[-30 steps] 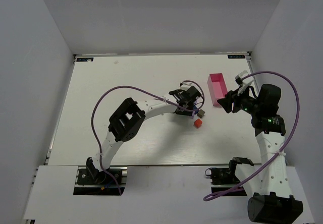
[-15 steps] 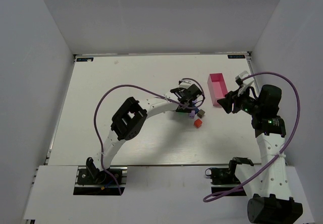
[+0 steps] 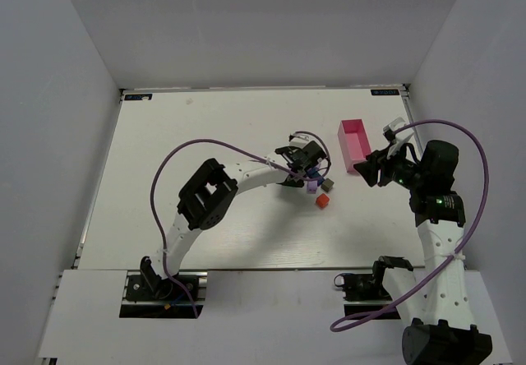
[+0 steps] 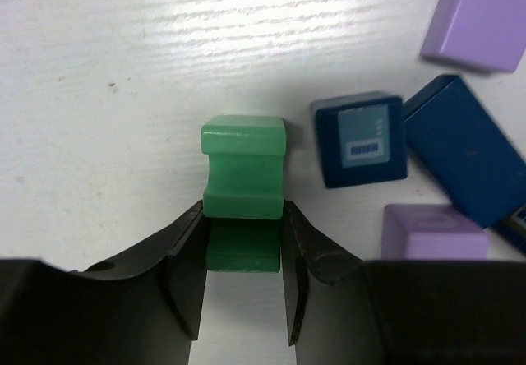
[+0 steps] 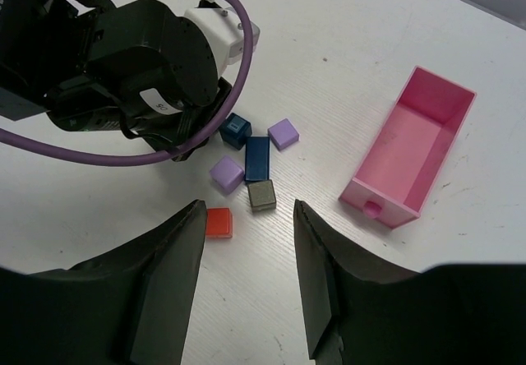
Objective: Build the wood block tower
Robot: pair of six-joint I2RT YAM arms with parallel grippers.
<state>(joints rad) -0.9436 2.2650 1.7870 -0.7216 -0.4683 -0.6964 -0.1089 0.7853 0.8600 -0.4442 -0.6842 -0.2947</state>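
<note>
Several small wood blocks lie loose on the white table, none on top of another. In the left wrist view, a green block [image 4: 243, 176] sits between the fingers of my left gripper [image 4: 243, 225], and both pads press its sides. Beside it are a dark blue cube [image 4: 359, 139], a long blue block [image 4: 464, 159] and two purple cubes [image 4: 485, 20] [image 4: 431, 233]. My right gripper [image 5: 246, 217] hangs open above the table, holding nothing. Below it lie a red block [image 5: 218, 222] and a grey-brown block [image 5: 262, 194].
An open pink box [image 3: 353, 145] lies on the table right of the blocks, close to my right gripper [image 3: 374, 166]. The left arm's purple cable loops over the table's middle. White walls enclose the table on three sides.
My left gripper's fingers have closed in onto the green block. The right arm has barely moved.
</note>
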